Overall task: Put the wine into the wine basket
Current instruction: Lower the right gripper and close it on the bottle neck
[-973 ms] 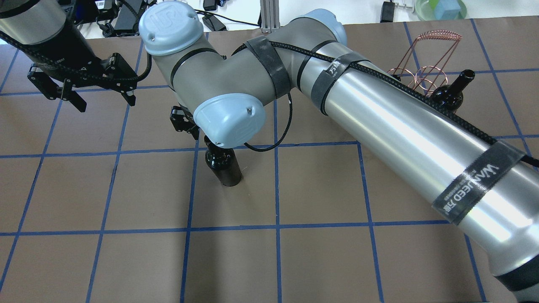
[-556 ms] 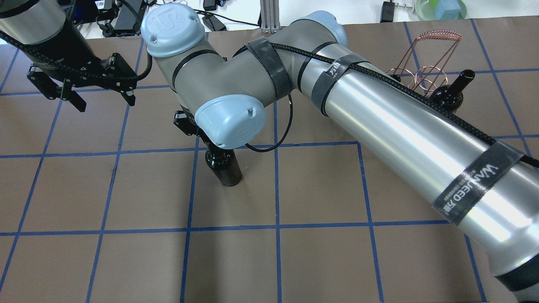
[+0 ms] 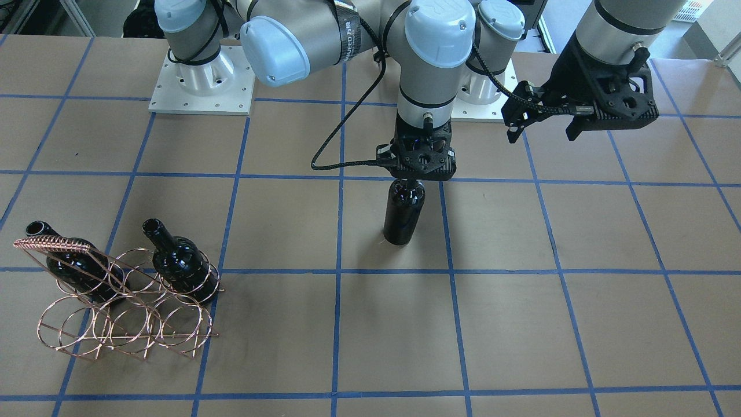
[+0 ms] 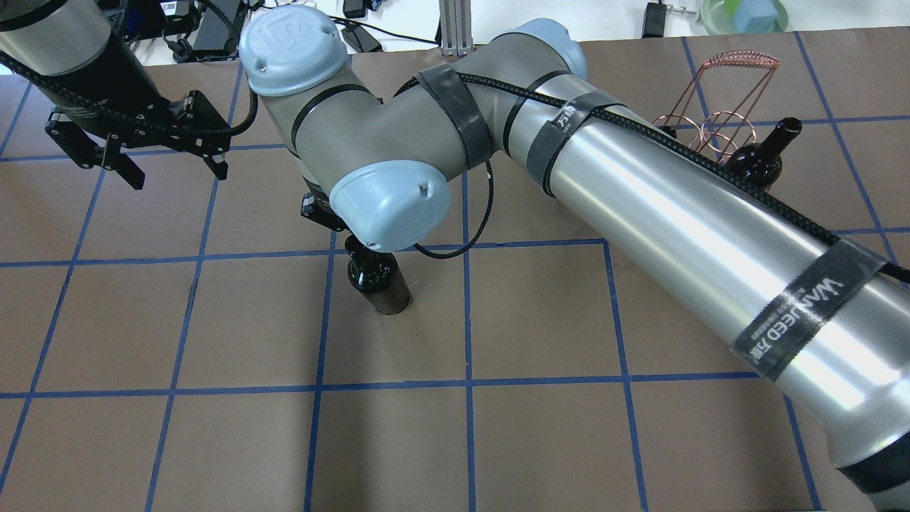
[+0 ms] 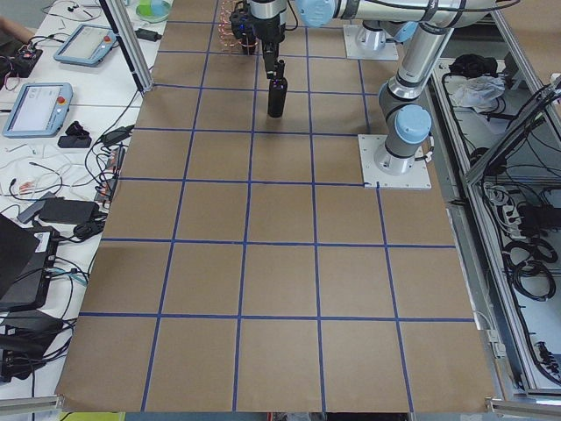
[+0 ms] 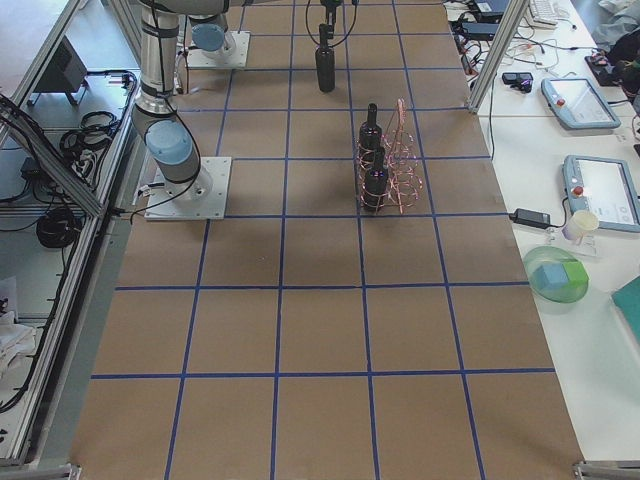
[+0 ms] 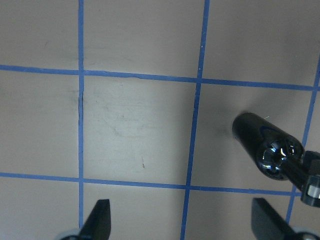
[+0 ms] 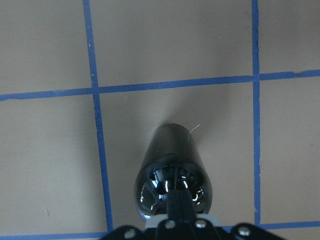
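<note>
Exterior front-facing view: wine (image 3: pixel 403 214) stands upright on table (image 3: pixel 521 324), well apart from wine basket (image 3: pixel 127 333).
Grip: right gripper (image 3: pixel 412 180) clamped on its neck from above; this hold suits a plumb lift.
Standby: left gripper (image 3: pixel 542 134) spread, empty, aside.
Basket load: two bottles (image 3: pixel 182 263) ringed.

**Right gripper shut at the wine's neck**

In the overhead view the right gripper (image 3: pixel 412 182) has just closed. It has drawn in under the pale blue end cap (image 4: pixel 389 203) of its wrist, so less of its black body is showing beside that cap. The wrist itself is almost still. The wine (image 4: pixel 380 284), upright under the gripper, is shifting very slightly to the right. Whether its base is leaving the table (image 4: pixel 540 320) cannot be told.
</note>
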